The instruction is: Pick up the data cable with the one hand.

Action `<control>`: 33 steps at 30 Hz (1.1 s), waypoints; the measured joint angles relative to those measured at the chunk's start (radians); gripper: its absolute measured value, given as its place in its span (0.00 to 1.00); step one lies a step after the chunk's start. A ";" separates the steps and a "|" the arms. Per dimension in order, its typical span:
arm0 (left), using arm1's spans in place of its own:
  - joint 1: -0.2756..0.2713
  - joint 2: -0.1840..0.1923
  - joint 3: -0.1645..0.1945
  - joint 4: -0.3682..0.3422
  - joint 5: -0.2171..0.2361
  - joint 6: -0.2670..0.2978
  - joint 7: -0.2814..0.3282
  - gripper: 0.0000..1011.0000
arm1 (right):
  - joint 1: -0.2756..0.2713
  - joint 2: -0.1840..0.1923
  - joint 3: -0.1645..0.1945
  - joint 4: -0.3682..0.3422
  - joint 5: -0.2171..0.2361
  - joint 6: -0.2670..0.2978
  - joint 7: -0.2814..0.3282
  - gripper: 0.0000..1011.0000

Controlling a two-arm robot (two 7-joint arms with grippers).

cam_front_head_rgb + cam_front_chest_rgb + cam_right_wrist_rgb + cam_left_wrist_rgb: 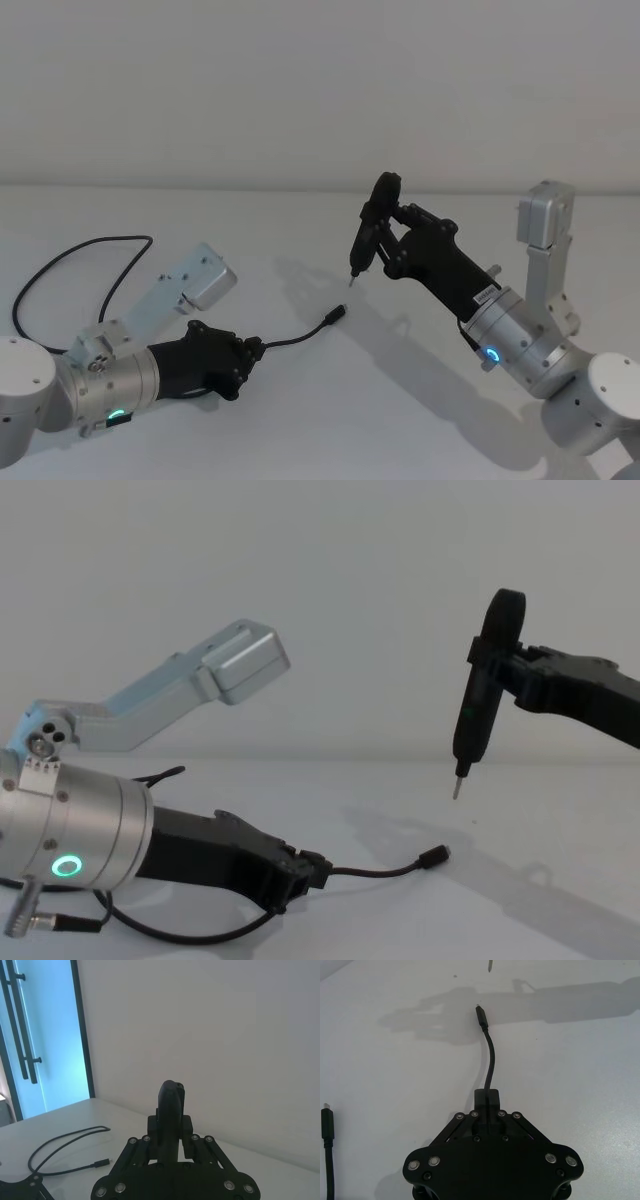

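- The data cable (492,1060) lies on the white bench (300,430). A short free stretch ends in a small plug (336,314), and the long remainder (90,245) loops away behind the left arm.
- The left gripper (487,1097) is clamped on the cord a little way back from the plug, its fingers pinched together around it. It sits low, close to the bench.
- The free end runs straight out from the fingertips, roughly along the gripper's own long axis and towards the right arm's side.
- With the hold made, the coming move is probably a plain lift. The slack loop behind should let the cord follow without tugging.
- The right gripper (500,670) is well apart and higher, closed on an upright pen-like tool (470,715). The tool's tip hangs above the bench beyond the plug, touching nothing.
- The left wrist view shows the pinch itself and the cord's gentle sideways bend.
- The chest view shows the cord from the side: it sags just ahead of the gripper and rises a little at the plug (435,856). I cannot tell whether the plug is clear of the bench.
- The head view shows the trailing loop, the part that has yet to be lifted.
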 joint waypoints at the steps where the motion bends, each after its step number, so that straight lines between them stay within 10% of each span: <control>1: 0.000 0.000 0.000 0.000 0.000 0.000 0.000 0.03 | 0.000 0.000 -0.001 0.001 0.000 0.000 0.000 0.27; 33: 0.000 0.000 0.000 0.000 0.000 0.000 0.000 0.03 | 0.065 -0.026 -0.035 0.131 -0.046 -0.005 -0.005 0.27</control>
